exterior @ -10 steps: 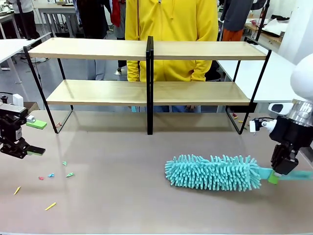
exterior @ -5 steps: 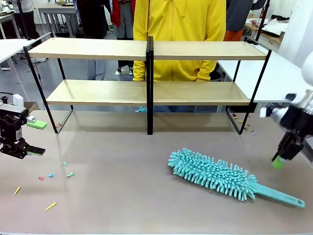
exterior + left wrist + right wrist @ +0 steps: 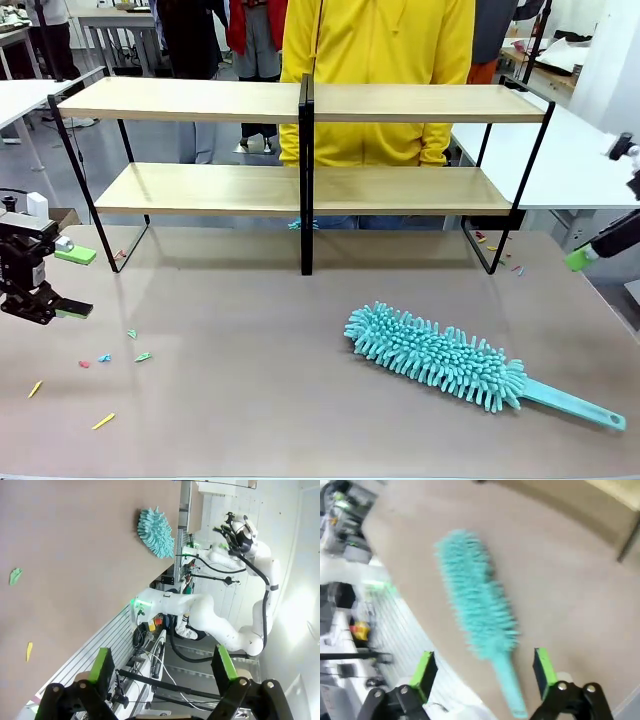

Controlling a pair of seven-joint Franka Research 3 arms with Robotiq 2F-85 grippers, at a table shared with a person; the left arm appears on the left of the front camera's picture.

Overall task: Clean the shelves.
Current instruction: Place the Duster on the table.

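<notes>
Right gripper (image 3: pixel 482 672), jaws spread wide and empty, hangs above the teal duster (image 3: pixel 437 357) lying near the shelves (image 3: pixel 300 105); it should retreat clear, leaving the duster undisturbed.

Shelves (image 3: pixel 200 100): pale matt wood, thin black metal frame. Duster (image 3: pixel 435 357): fluffy teal microfibre, smooth plastic handle. Matt tabletop (image 3: pixel 250 400).

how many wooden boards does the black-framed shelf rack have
2. The upper light wooden board spans the top of the thin black metal frame; the lower light wooden board sits beneath it, just above the brown table.
</notes>
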